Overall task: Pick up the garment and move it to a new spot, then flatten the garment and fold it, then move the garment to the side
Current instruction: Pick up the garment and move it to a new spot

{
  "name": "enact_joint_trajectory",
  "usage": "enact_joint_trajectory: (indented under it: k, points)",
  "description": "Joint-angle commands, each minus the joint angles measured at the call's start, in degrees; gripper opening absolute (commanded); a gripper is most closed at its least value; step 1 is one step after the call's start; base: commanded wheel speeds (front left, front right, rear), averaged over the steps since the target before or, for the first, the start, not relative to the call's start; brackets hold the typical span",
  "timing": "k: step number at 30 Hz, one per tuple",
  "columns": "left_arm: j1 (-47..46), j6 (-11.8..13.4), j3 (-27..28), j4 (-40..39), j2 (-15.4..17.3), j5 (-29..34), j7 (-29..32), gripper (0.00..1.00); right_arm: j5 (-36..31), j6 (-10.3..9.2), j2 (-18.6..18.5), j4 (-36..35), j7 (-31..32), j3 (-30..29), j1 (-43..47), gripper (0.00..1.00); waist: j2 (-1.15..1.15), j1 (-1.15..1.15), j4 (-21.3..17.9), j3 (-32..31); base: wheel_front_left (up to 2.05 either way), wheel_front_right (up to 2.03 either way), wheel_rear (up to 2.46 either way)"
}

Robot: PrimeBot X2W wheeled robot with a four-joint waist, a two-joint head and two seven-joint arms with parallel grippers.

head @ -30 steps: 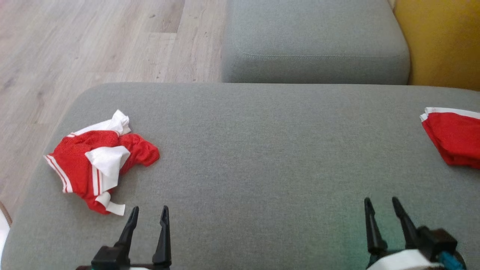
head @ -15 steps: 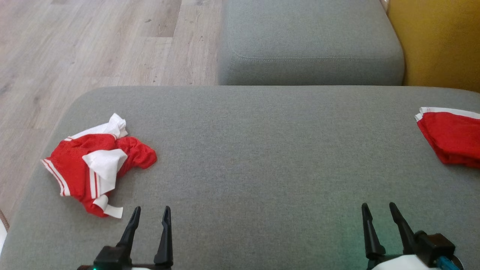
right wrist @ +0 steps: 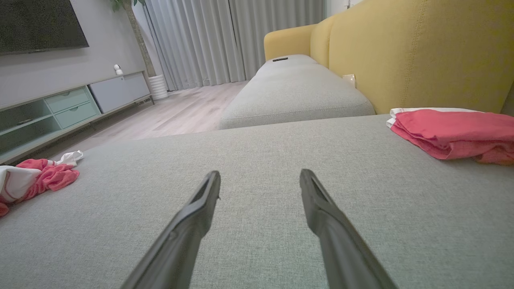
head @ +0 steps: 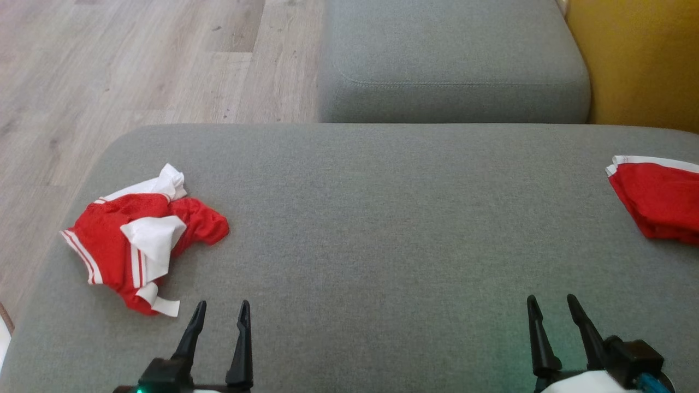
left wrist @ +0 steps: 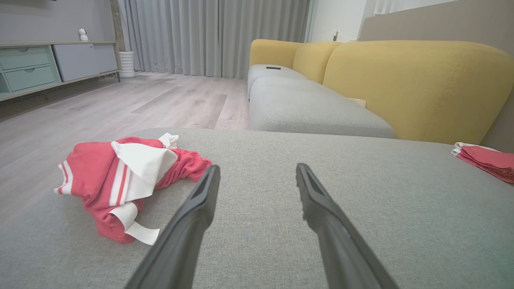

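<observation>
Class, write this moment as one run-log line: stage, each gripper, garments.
stage: pickup not begun | left gripper: open, empty, near crumpled garment | right gripper: open, empty | folded garment: far right of cushion

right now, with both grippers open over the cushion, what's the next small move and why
Probably reach the left gripper forward and to its left, toward the crumpled red and white garment. It lies unfolded near the left edge of the grey sofa cushion, untouched, and that gripper is open and nearest. The folded red garment on the right gripper side looks already done.
</observation>
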Motion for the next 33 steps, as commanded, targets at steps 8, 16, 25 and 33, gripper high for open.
enact_joint_trajectory:
  k: [8,16,25,33]
  points:
    - [-2.4,-0.2,1.8,-1.4,-0.3,0.6,-0.3,1.0,0.3,0.36,-0.3,-2.0,-0.8,1.3,-1.5,1.0,0.0,0.0,0.2,-0.1,0.0,0.0,0.0]
    - [-2.6,-0.3,2.2,-1.3,-0.3,1.1,-0.3,1.0,0.6,0.36,-0.3,-1.9,-0.8,1.7,-1.0,1.0,0.0,0.0,2.5,-0.1,0.0,0.0,0.0]
    - [-2.9,-0.1,3.5,-1.6,-0.3,2.2,-0.3,1.0,0.9,0.36,-0.3,-2.1,-0.8,2.6,-0.9,1.0,0.0,0.0,12.3,1.1,0.0,0.0,0.0]
    - [-2.6,0.0,5.6,-2.2,-0.3,2.4,-0.3,1.0,0.3,0.36,-0.3,-2.1,-0.8,2.0,-0.9,1.0,0.0,0.0,21.2,2.7,0.0,0.0,0.0]
